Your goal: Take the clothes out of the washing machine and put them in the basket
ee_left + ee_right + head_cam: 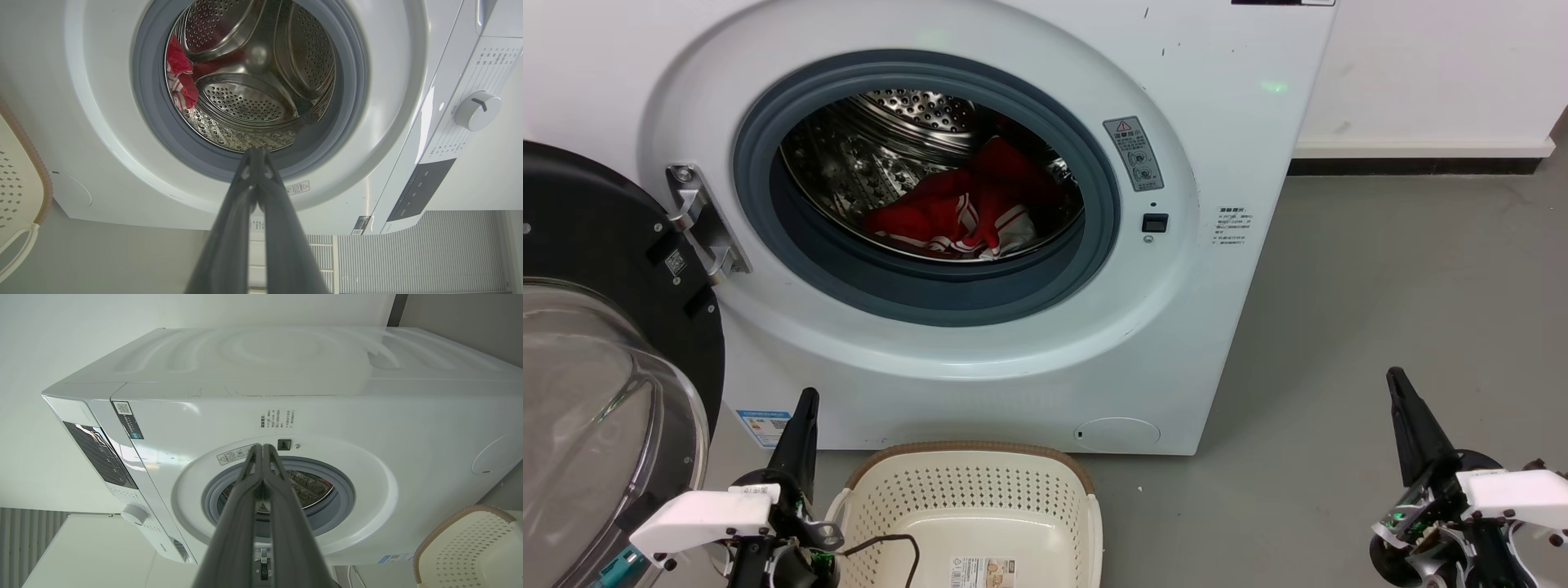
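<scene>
The red clothes (pixel 964 214) with white stripes lie in the steel drum of the white washing machine (pixel 980 359), whose opening is ringed by grey rubber. In the left wrist view the clothes (pixel 182 81) sit at the drum's left side. The cream basket (pixel 968 490) with a brown rim stands empty on the floor before the machine. My left gripper (pixel 806 400) is shut beside the basket's left edge, fingertips together, holding nothing. My right gripper (pixel 1396 377) is shut and empty, high over the floor at the far right, well away from the machine.
The machine's round glass door (pixel 605 392) with its black rim hangs open at the left, close to my left arm. Grey floor (pixel 1380 286) stretches to the right of the machine up to a white wall. A black cable (pixel 890 543) crosses the basket's near corner.
</scene>
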